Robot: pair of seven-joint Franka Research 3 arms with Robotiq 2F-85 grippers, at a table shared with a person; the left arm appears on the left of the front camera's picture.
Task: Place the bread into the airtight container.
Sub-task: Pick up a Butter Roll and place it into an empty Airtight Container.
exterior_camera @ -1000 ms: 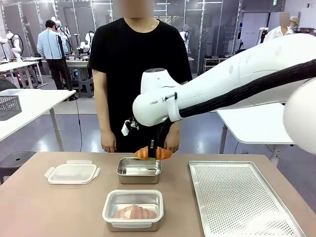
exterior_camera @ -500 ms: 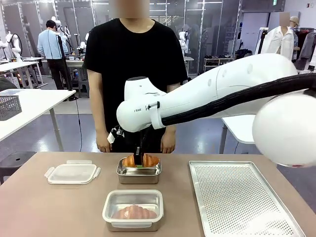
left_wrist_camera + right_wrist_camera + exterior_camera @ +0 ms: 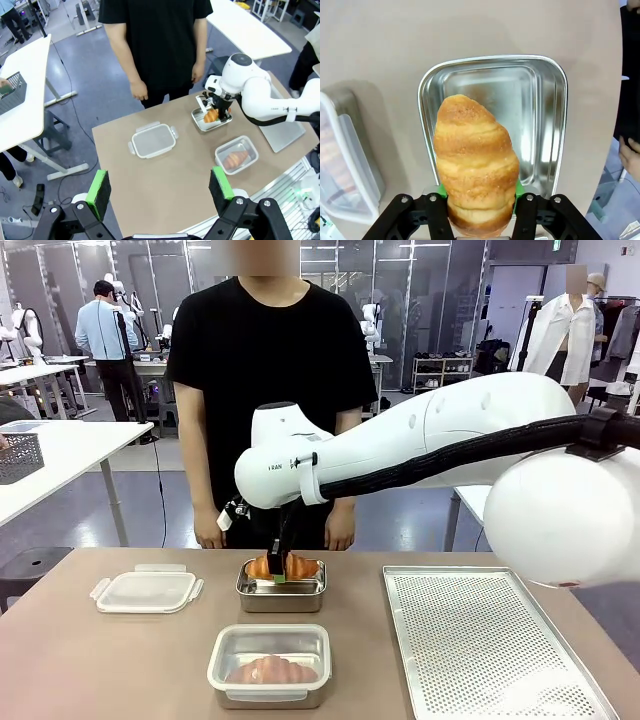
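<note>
The right gripper point(image 3: 281, 576) pinches the bread point(image 3: 475, 162) just above the far steel container point(image 3: 281, 597), inside its rim. The left gripper point(image 3: 159, 187) hangs spread, high over the near table edge point(image 3: 165, 227); from there the lid point(image 3: 153, 141) lies straight ahead.

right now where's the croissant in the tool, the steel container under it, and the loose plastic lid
croissant point(image 3: 475, 165), right wrist view, middle of its crust
steel container point(image 3: 547, 120), right wrist view, bare inner wall beside the croissant
plastic lid point(image 3: 147, 591), front view, centre of its flat top
</note>
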